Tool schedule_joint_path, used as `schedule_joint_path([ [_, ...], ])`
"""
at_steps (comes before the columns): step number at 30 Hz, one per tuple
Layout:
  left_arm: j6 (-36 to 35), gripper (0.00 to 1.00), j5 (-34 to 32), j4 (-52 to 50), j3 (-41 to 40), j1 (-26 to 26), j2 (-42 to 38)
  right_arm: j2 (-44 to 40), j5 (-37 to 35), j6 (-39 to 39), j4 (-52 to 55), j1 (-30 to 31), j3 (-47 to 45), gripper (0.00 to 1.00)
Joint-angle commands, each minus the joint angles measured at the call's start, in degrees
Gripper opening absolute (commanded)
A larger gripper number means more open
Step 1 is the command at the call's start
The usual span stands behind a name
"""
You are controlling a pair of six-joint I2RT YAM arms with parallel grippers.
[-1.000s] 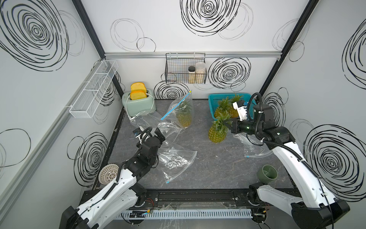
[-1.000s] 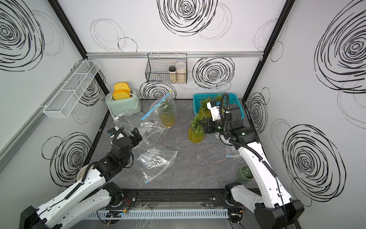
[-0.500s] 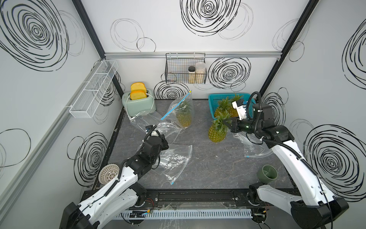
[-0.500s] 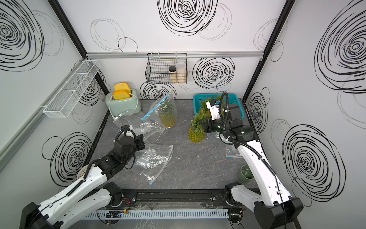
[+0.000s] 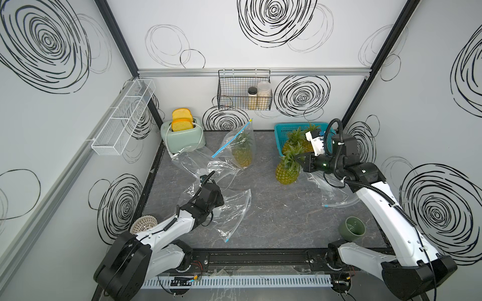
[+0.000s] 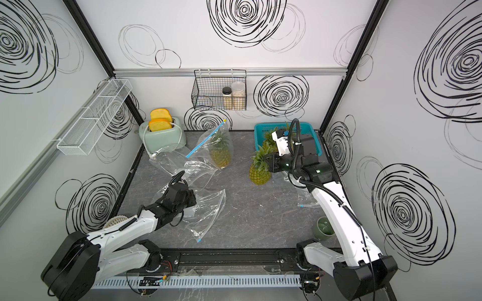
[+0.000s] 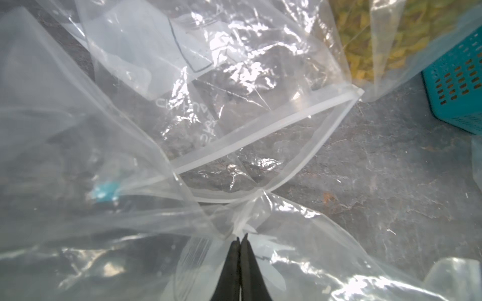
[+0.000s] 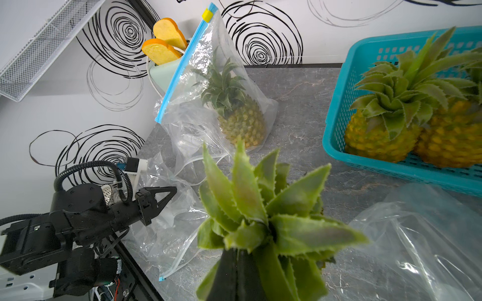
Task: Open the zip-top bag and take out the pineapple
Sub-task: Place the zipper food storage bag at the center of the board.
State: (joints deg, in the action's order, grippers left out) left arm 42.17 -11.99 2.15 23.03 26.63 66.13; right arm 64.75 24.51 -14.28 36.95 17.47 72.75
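A bare pineapple (image 5: pixel 287 173) hangs above the grey table right of centre. My right gripper (image 5: pixel 302 163) is shut on its green crown leaves (image 8: pixel 260 208), which hide most of the fingers. A zip-top bag (image 5: pixel 238 146) with a blue seal strip stands at the back, closed, with another pineapple (image 8: pixel 242 122) inside. My left gripper (image 7: pixel 241 237) is shut, pinching the film of an empty clear bag (image 5: pixel 232 211) that lies crumpled at the front left. In a top view the left gripper (image 6: pixel 194 200) sits over that bag's edge.
A teal basket (image 5: pixel 278 138) at the back right holds two pineapples. A mint toaster (image 5: pixel 182 135) with bread is back left, and a green cup (image 5: pixel 352 229) front right. More empty bags lie under the right arm (image 5: pixel 336 194) and near the toaster (image 5: pixel 190 161).
My left gripper has closed on the empty bag's film and shifted toward the middle. The right arm with the pineapple has barely moved.
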Motion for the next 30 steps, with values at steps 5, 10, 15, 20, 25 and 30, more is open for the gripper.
schedule_joint_path([
  [5, 3.08, 0.05, 4.35, 11.81, -0.87, -4.77, 7.15, -0.1, -0.31, 1.04, -3.98, -0.34, 2.56, 0.0],
  [10, 3.62, 0.05, 4.91, 13.58, -0.2, -5.77, 10.61, 0.52, -1.34, 1.86, -3.77, -1.75, 3.96, 0.0],
  [15, 3.7, 0.05, 5.12, 13.5, 0.82, -5.88, 12.08, 2.53, -4.2, 3.69, -1.99, -5.07, 9.07, 0.0],
  [20, 4.05, 0.0, 5.09, 13.21, 0.89, -5.73, 12.27, 5.05, -4.48, 3.93, -2.19, -9.52, 13.71, 0.0],
  [25, 3.77, 0.0, 5.46, 12.24, 1.62, -5.68, 12.01, 8.02, -9.09, 4.46, -2.7, -12.39, 18.45, 0.0],
  [30, 3.26, 0.0, 5.4, 11.12, 2.28, -5.16, 12.61, 11.13, -10.67, 4.63, -4.5, -17.06, 21.19, 0.0],
])
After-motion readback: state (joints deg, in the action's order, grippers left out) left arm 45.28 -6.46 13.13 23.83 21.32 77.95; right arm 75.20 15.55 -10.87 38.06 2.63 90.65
